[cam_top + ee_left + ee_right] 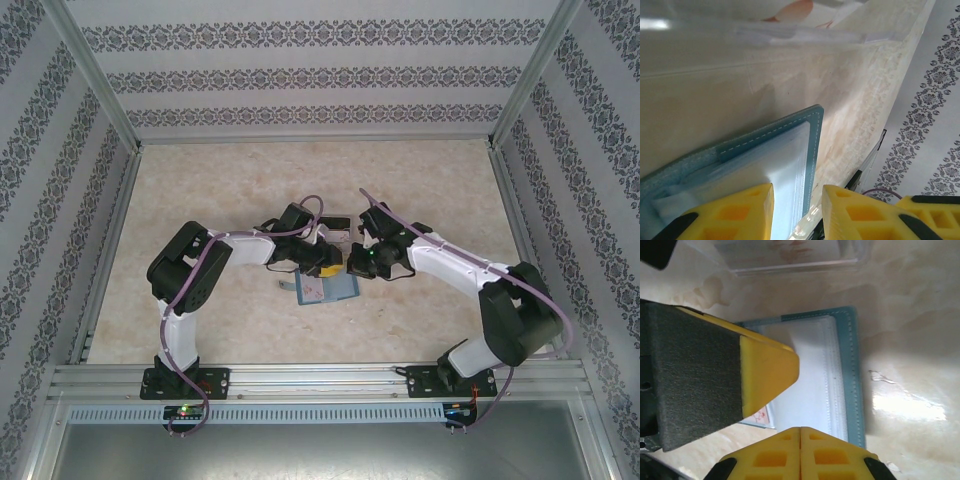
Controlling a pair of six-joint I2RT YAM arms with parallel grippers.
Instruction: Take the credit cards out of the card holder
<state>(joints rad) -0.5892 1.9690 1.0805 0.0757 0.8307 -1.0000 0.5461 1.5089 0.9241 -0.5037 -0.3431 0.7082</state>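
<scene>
Noted the left pincer [798, 194] part-open, held over the pale inner panel of the card holder [812, 150]. Noted the right pincer [800, 434] closed, tips pressed together just above the pale inner panel. Found the card holder lying open on the bench [250, 190], near a clear box [790, 257].
</scene>
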